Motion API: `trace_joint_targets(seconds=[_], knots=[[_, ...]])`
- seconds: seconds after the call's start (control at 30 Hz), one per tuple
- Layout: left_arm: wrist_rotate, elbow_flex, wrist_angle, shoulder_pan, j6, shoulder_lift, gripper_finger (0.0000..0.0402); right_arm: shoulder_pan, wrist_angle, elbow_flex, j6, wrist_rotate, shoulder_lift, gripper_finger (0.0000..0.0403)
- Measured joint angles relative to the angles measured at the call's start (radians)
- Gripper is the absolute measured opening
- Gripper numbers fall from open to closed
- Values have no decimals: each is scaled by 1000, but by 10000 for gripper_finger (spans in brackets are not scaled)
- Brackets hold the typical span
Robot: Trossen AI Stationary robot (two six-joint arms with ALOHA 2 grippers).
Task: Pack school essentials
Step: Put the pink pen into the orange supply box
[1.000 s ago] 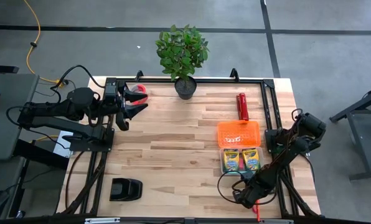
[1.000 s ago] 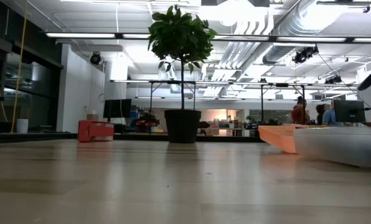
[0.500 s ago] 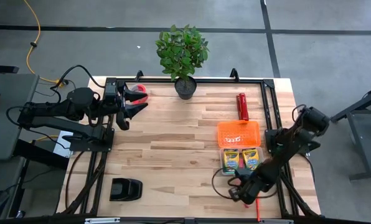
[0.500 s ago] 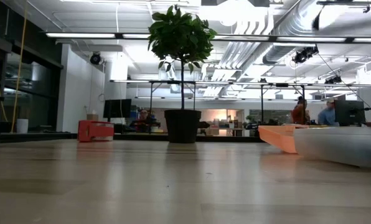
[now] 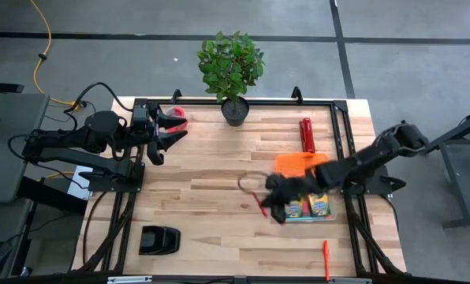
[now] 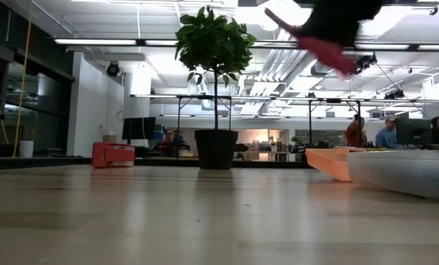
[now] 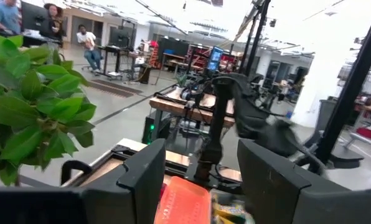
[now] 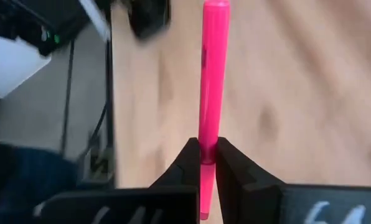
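your right arm stretches from its base at the worktop's [image 5: 203,181] right edge leftward across the surface, its right claw [image 5: 273,207] raised above the wood just left of the two crayon boxes [image 5: 307,203]. the claw is clamped on a pink marker [image 8: 208,87], which sticks straight out past the fingertips [image 8: 188,155]; in the low view the marker hangs high in the air, tilted. the crayon boxes lie side by side in a clear tray, touching the orange basket [image 5: 296,162] behind them. a red-orange marker [image 5: 326,260] lies alone near the front right corner. your left arm waits folded at the back left corner, its left claw [image 5: 172,126] half open and empty, near the potted plant [image 5: 231,67].
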Motion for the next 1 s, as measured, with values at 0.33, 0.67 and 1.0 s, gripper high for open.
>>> trace_joint_targets(seconds=[0.33, 0.67, 1.0], knots=[[15, 0, 0, 0, -45, 0, 188, -335, 378, 0, -453, -138, -53, 1], [62, 0, -1, 0, -46, 22, 188, -485, 241, 165, -580, -233, -119, 0], [47, 0, -8, 0, -45, 75, 188, -498, 76, 250, -650, -234, -118, 0]])
